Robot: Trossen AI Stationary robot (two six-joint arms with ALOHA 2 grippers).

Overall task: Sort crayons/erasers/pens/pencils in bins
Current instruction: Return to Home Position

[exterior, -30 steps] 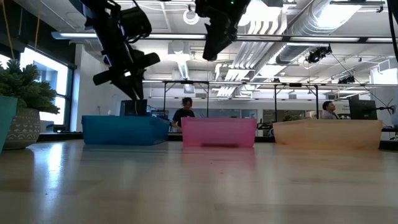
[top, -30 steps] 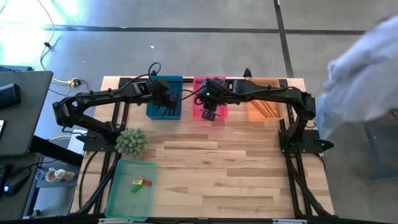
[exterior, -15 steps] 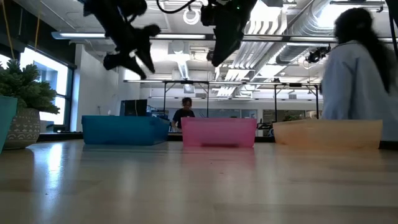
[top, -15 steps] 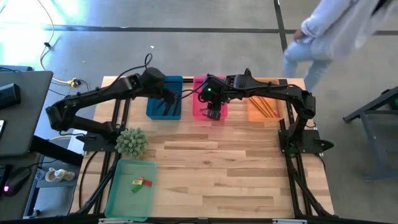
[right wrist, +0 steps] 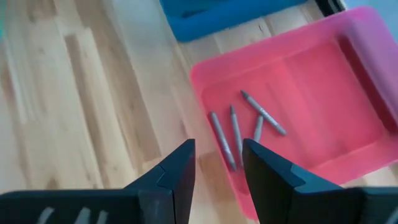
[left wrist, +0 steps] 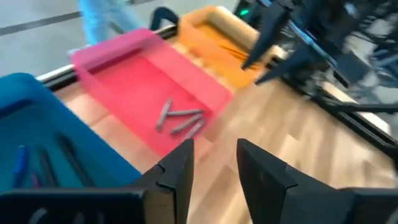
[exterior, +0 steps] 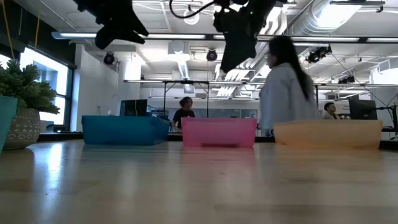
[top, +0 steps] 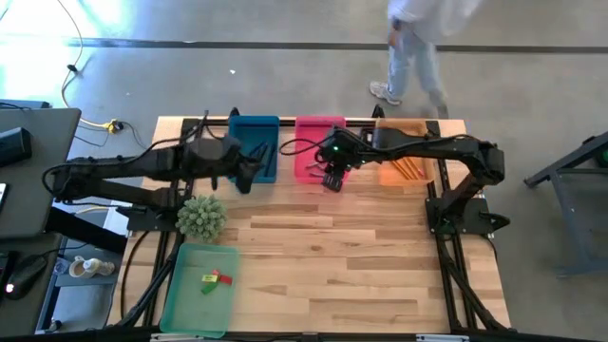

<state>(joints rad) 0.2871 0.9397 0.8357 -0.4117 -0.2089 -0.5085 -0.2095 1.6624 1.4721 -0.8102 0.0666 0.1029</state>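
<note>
My left gripper [top: 243, 175] hangs open and empty above the near left corner of the blue bin [top: 256, 144], which holds dark pens [left wrist: 43, 165]. My right gripper [top: 332, 177] hangs open and empty above the near edge of the pink bin [top: 312, 142], where several grey crayons [right wrist: 239, 134] lie flat on the floor. The orange bin [top: 407, 161] holds orange pencils [left wrist: 231, 45]. The green bin [top: 199, 290] at the near left holds three small erasers [top: 217, 278]. Both grippers are high over the bins in the low view, the left gripper [exterior: 118, 28] and the right gripper [exterior: 239, 43].
A potted plant [top: 201, 217] stands on the table just near of my left gripper, between the blue and green bins. A person [top: 418, 38] walks past beyond the table's far edge. The bare wood of the table [top: 351, 256] stretches from the middle to the near right.
My left gripper has drawn back from over the blue bin toward the table's near left and has risen. My right gripper has shifted a little toward the table's right edge. The person behind the table has walked from right to left.
</note>
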